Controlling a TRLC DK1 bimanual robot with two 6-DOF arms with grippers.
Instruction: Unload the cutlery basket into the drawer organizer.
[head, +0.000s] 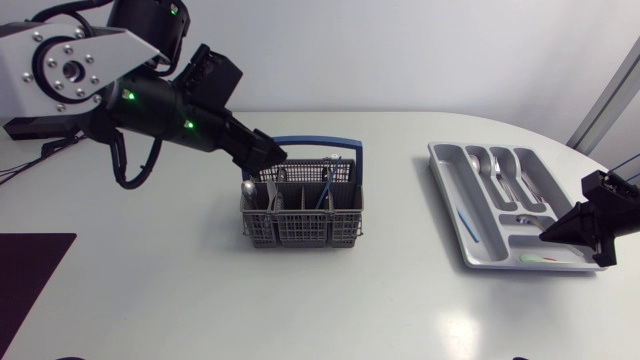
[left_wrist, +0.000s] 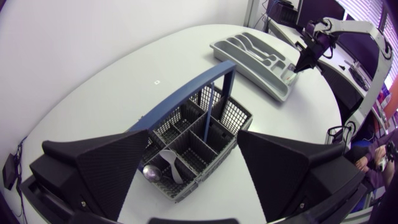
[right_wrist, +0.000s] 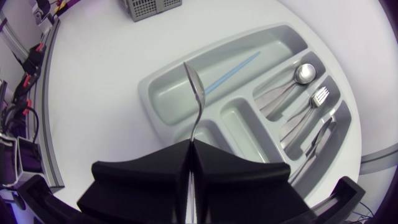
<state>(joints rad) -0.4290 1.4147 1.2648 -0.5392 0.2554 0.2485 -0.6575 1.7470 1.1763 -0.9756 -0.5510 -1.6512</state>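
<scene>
Grey wire-mesh cutlery basket (head: 300, 212) with a blue hoop handle (head: 312, 141): stands upright near the middle of the counter (head: 380, 310), divided into several compartments.

Contents: one basket spoon (left_wrist: 157, 170), bowl upward, in a corner compartment. A thin blue piece (head: 326, 190) stands toward the other end.

Left pincer (head: 266, 154): poised at the basket's rear rim beside the handle, its fingers spread wide with nothing between them but the basket below.

Drawer organizer (head: 446, 165): pale grey moulded tray, flat on the counter's right part and well apart from the basket. It holds a blue stick (right_wrist: 231, 70) in the long side compartment. A stored spoon (right_wrist: 300, 76), a fork (right_wrist: 314, 99) and further steel pieces lie in the parallel slots.

Right pincer (right_wrist: 191, 147): at the organizer's near right corner, fingers pressed together on the handle of the held spoon (right_wrist: 196, 98), whose bowl stands out over the tray.

Counter: white, smooth, with a rounded edge. A dark mat (head: 30, 275) lies at its left border.

View notes: only the right wrist view shows the held spoon clearly, since in the head view it is too small to tell. Only the left wrist view shows the basket's partitions from above, with the right arm (left_wrist: 339, 28) beyond the tray.
</scene>
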